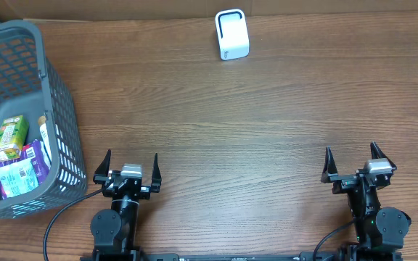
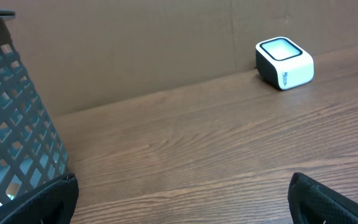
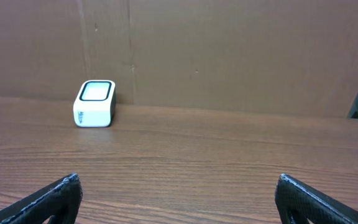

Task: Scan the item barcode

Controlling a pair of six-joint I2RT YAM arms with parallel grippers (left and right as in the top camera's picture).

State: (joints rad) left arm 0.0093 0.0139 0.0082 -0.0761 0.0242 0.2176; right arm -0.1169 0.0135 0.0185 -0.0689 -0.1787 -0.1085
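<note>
Broadly, the wood-grain bench [image 1: 252, 138] fills the overhead view, with a brown cardboard wall [image 3: 229, 50] rising along its far edge. A grey mesh basket [image 1: 58, 101] stands at the bench's left edge and is partly cut off by the frame; in the left wrist view its lattice wall [image 2: 11, 124] stands close on the left.

The left arm [image 1: 115, 221] sits at the near edge, just beside the basket's near corner. The left jaws stand spread wide with nothing between them, and their dark fingers [image 2: 36, 199] show at the bottom corners of the wrist view. The right arm [image 1: 374, 217] sits at the near edge toward the right corner. The right jaws are likewise spread and empty, their fingers [image 3: 48, 199] low in that view.

A white scanner [image 1: 232, 34] with a dark-rimmed pale window stands upright near the far edge, about midway along it and well apart from both arms.

The items lie inside the basket: a purple packet [image 1: 20, 175] with a pale label panel, a green carton [image 1: 10, 138] touching it, and a white item [image 1: 44, 139] against the mesh wall. I cannot make out a barcode on any of them.
</note>
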